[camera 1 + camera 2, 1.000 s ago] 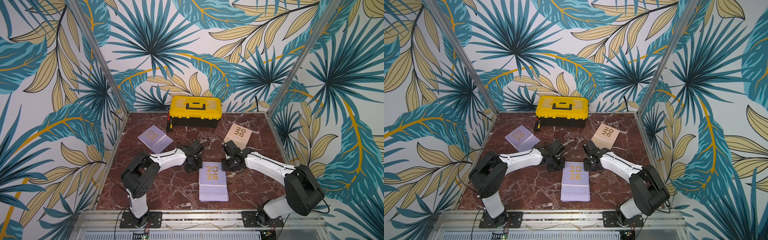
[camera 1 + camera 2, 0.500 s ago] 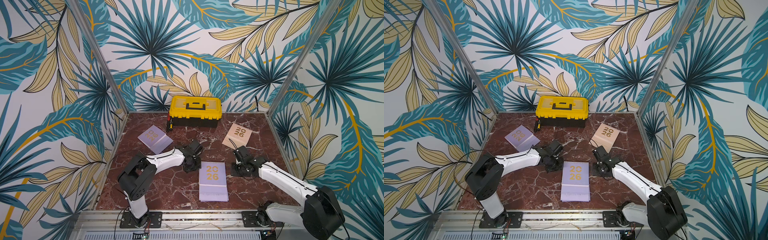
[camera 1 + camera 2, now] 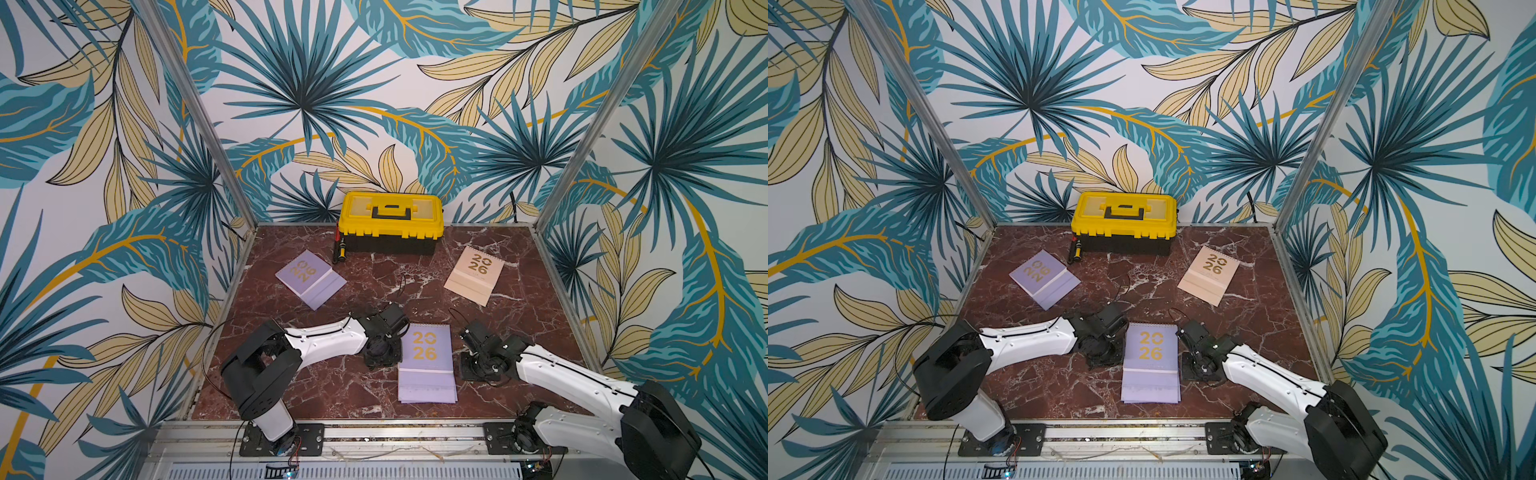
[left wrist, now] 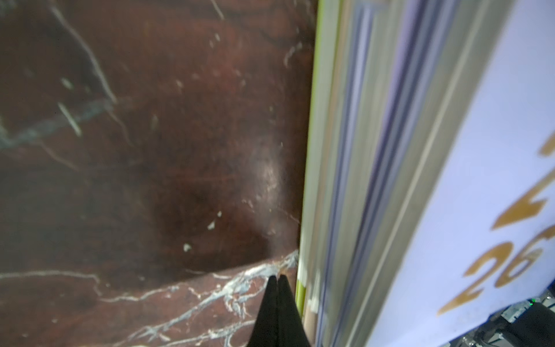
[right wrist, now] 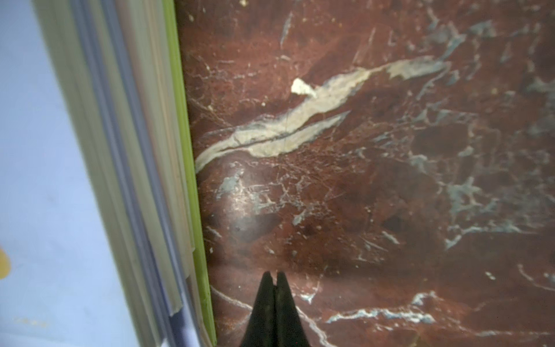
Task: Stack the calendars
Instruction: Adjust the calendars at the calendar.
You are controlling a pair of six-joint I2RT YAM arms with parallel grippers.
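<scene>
**Stack (image 3: 426, 361) now flanked by both arms; two calendars outstanding.**
At left rear, one lilac calendar (image 3: 309, 277) is found loose, as before. The left gripper (image 4: 277, 278), fingers pressed together and empty, is set just beside the front-centre stack's left edge. The right gripper (image 5: 274, 275), likewise closed on nothing, has been shifted from the stack's far corner to alongside its right edge. At right rear the peach calendar (image 3: 473, 275) lies unmoved. Edge-squaring is judged in hand.

The 2 white-and-black arms, left arm (image 3: 324, 345) and right arm (image 3: 577, 380), stretch low inward, with the black left gripper (image 4: 277, 278) and right gripper (image 5: 274, 275) both closed.
</scene>
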